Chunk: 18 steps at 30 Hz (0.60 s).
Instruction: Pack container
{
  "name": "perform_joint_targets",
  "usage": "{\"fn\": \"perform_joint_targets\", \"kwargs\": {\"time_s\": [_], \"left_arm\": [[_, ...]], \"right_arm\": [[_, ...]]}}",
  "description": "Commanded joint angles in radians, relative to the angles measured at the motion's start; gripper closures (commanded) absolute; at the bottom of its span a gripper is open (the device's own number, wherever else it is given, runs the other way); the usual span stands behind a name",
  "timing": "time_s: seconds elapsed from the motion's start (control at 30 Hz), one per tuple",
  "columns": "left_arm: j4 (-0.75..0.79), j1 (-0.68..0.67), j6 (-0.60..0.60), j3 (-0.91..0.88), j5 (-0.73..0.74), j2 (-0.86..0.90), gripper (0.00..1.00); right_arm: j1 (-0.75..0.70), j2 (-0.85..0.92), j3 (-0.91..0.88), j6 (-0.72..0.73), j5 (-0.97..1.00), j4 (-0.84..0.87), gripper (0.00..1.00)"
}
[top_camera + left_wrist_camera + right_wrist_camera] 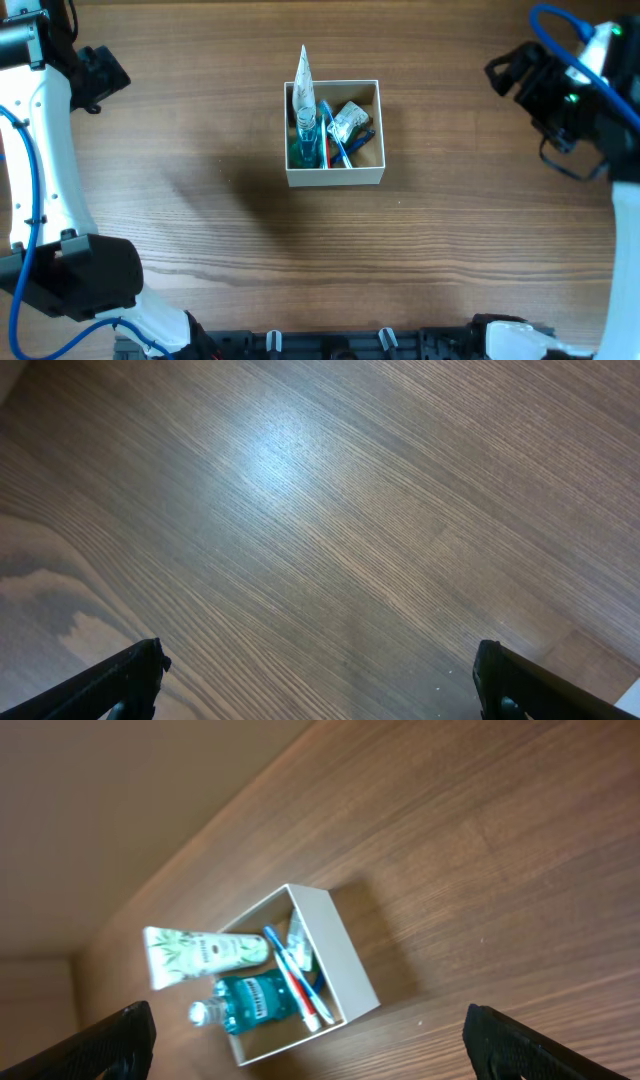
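Container [334, 176] is sitting just above the middle of the overhead frame, holding a tube [303, 80], a teal bottle [305, 150], a toothbrush [333, 140] and a crumpled packet [350, 120]. The tube is lying beside the bottle and poking out past the upper rim. No loose item is showing on the table [200, 200], so packing is looking done, or nearly so. Left gripper [320, 680] is hanging at the upper left, its jaws spread wide and gripping nothing. Right gripper [310, 1040] is hanging at the upper right, likewise gaping and empty. If the tube is needing tidying, one claw should be coming straight down over it, pinching near the rim and laying it flat without shoving the probably light box.
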Motion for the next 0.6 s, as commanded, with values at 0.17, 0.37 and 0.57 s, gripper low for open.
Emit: {"fn": "perform_joint_targets", "kwargs": {"time_s": [0.17, 0.37, 0.57], "left_arm": [[0.000, 0.004, -0.009, -0.003, 0.009, 0.003, 0.00], [0.000, 0.004, -0.009, -0.003, 0.009, 0.003, 0.00], [0.000, 0.004, -0.009, -0.003, 0.009, 0.003, 0.00]], "right_arm": [[0.003, -0.033, 0.011, 0.185, 0.026, -0.021, 0.00], [0.003, -0.026, 0.011, 0.137, 0.031, -0.112, 0.00], [0.003, -0.029, 0.008, 0.141, 0.106, -0.101, 0.00]]}}
